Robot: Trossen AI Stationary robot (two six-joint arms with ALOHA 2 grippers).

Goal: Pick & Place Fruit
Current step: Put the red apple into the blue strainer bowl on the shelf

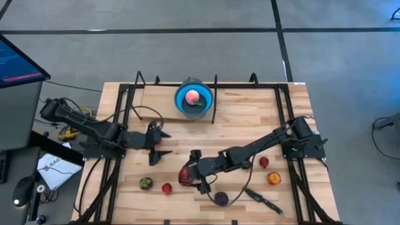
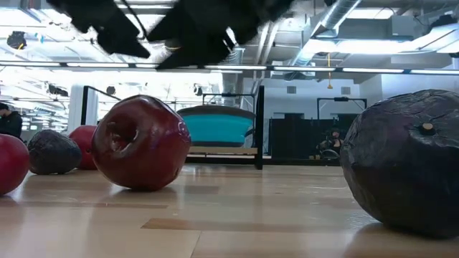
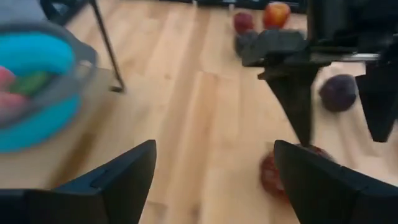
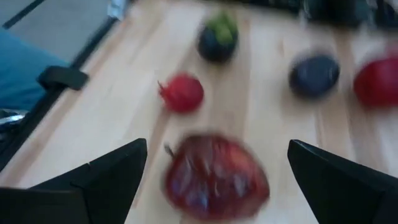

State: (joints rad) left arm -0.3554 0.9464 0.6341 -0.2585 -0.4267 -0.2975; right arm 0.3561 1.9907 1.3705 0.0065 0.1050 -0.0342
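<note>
Both jaws stand open, holding nothing. Right gripper (image 1: 195, 175) hovers over a dark red apple (image 1: 185, 176) at lower centre of the high view; left gripper (image 1: 159, 145) is in motion left of centre. Closing off-centre could roll the apple toward the knife (image 1: 262, 200).

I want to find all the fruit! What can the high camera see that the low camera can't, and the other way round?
Only the high view shows the black-handled knife, the small orange fruit, and the pink fruit inside the round blue bowl. Only the low view shows the room behind the table. Both show the big shiny dark red fruit and the bowl.
</note>
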